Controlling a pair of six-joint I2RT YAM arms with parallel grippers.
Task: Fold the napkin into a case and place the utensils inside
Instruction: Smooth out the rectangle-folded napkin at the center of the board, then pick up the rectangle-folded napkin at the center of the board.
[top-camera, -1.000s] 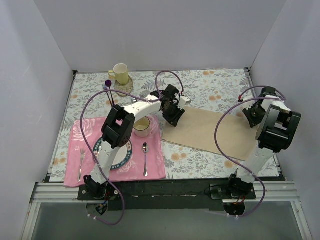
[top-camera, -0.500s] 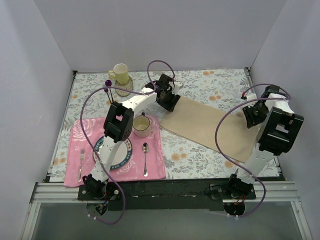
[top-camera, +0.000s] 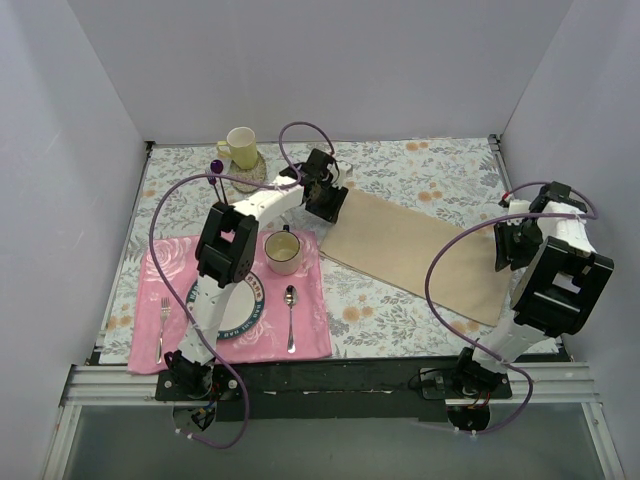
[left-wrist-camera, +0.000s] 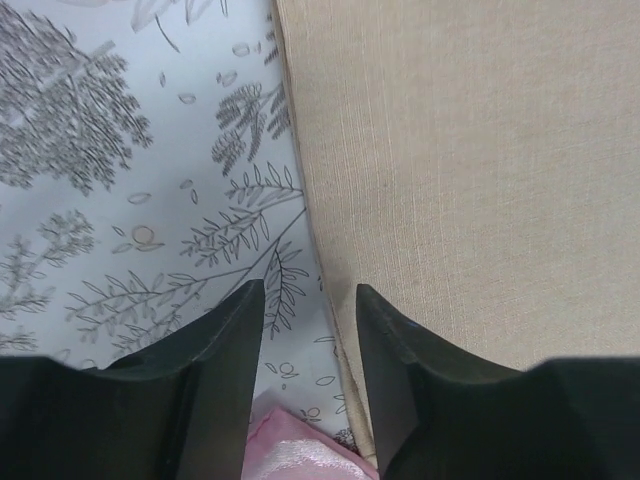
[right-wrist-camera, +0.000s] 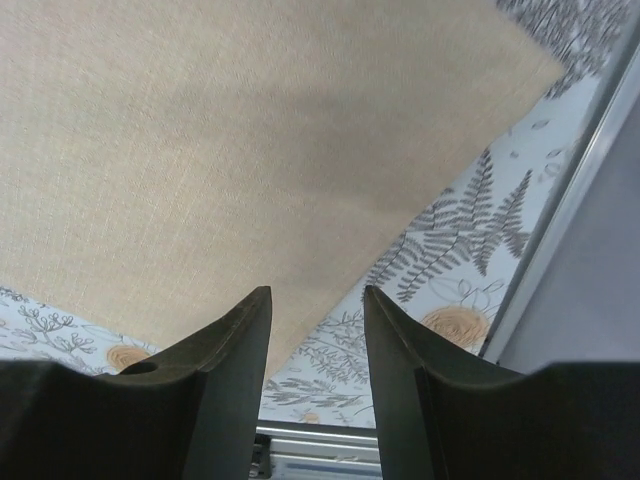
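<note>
The beige napkin (top-camera: 415, 250) lies flat as a long oblong, slanting from the far middle to the near right of the grey floral tablecloth. My left gripper (top-camera: 326, 203) hangs open over its far-left end; in the left wrist view (left-wrist-camera: 310, 292) the napkin's edge (left-wrist-camera: 460, 180) runs between the jaws. My right gripper (top-camera: 508, 250) is open over the napkin's right end (right-wrist-camera: 250, 140), with the jaws (right-wrist-camera: 318, 292) empty. The small silver spoon (top-camera: 290, 316) and the silver fork (top-camera: 162, 327) lie on the pink placemat (top-camera: 305, 335).
A plate (top-camera: 248, 312) and a cream cup (top-camera: 284, 250) sit on the placemat. A yellow mug (top-camera: 240, 147) and a purple-handled fork (top-camera: 216, 178) stand at the far left. The table's metal rail (right-wrist-camera: 330, 445) runs just past the napkin's right corner.
The left gripper has moved toward the far left and the right gripper toward the near right. The napkin's left end has shifted toward the far side.
</note>
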